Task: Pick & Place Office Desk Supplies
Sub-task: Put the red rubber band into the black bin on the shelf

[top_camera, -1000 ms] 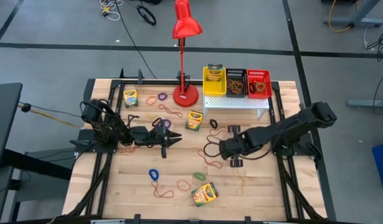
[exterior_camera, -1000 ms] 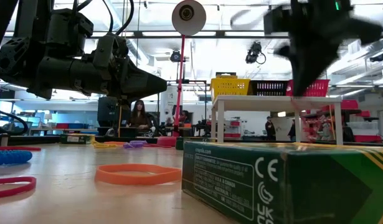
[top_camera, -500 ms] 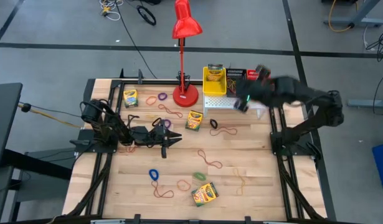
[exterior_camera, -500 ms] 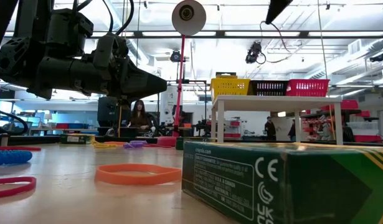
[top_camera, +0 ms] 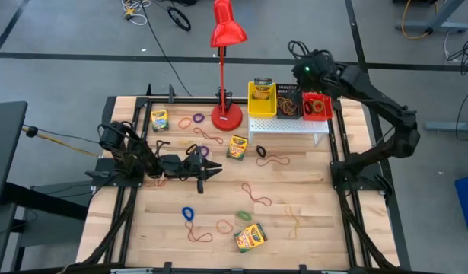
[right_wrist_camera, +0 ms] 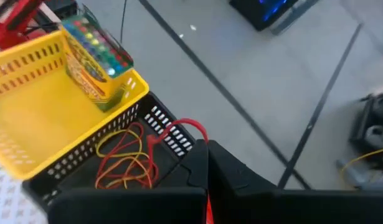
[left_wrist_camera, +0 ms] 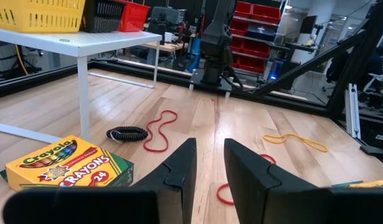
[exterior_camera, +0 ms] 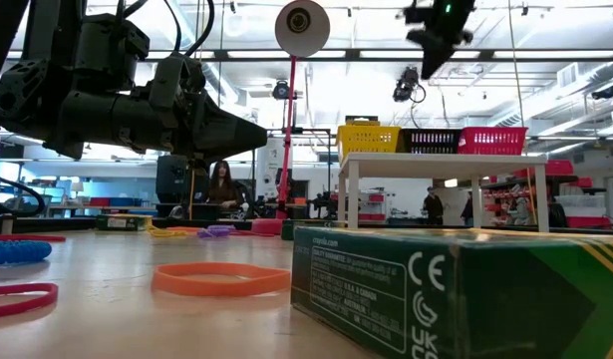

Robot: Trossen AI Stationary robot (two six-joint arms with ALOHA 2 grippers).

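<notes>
My right gripper (top_camera: 300,78) is high above the far edge, over the black basket (right_wrist_camera: 135,168), and is shut on a red rubber band (right_wrist_camera: 186,128). My left gripper (top_camera: 215,172) hovers low over the table's left middle; its fingers are a narrow gap apart and touch nothing. Crayon boxes lie flat on the wood (top_camera: 159,119), (top_camera: 237,146), (top_camera: 249,237). Another crayon box (right_wrist_camera: 94,59) stands in the yellow basket (right_wrist_camera: 29,118). Loose bands (top_camera: 256,193) are scattered over the table. My right gripper pinches the red rubber band between its two shut fingers; a red strand (right_wrist_camera: 207,208) shows in the seam between them. The fingers point slantwise down. The band's free loop (right_wrist_camera: 186,128) sticks out past the fingertips, lifted clear over the black basket's far rim.
The white perforated stand (top_camera: 287,125) carries the yellow, black and red baskets (top_camera: 316,102) at the far edge. The tall red lamp (top_camera: 227,114) stands left of it. A black coiled band (left_wrist_camera: 127,133) lies by the stand's leg. The black basket holds red and yellow bands (right_wrist_camera: 126,158).
My right gripper has risen from the table's middle, swung toward the far edge and is still moving high over the baskets, carrying the band with it. My left arm has kept still.
</notes>
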